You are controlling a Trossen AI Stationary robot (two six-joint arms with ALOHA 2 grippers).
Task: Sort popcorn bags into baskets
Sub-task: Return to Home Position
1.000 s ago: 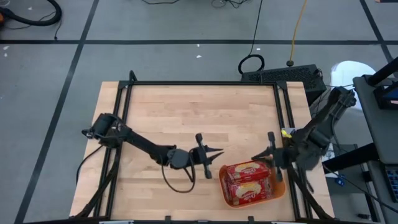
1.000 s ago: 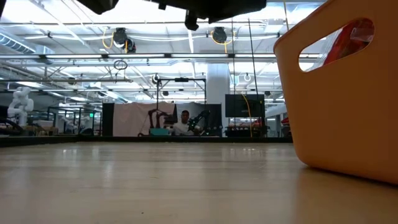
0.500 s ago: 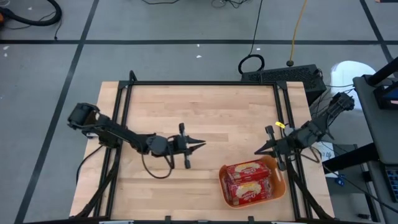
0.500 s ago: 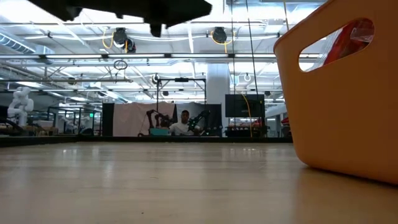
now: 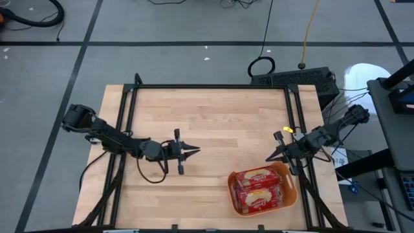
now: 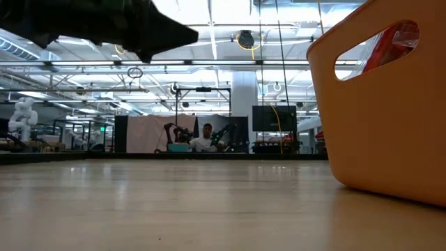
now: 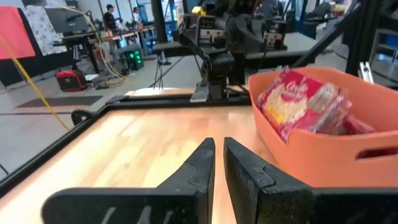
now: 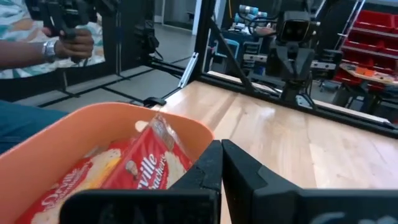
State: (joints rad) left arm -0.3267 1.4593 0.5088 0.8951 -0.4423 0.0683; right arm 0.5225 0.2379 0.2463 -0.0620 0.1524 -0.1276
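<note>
Both arms pulled back from basket (image 5: 230,191): left tool (image 5: 191,150) mid-worktop (image 5: 207,116), right tool (image 5: 270,157) by right edge. Both pinched narrow, empty. Bags (image 5: 259,189) stacked in basket, near right. Retreat fits homing; sorting likely done.

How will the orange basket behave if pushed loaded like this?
Probably slides, not tips: the basket sits low and flat on the table. Likely light: only flat popcorn bags fill it. Left gripper and right gripper hover clear.
</note>
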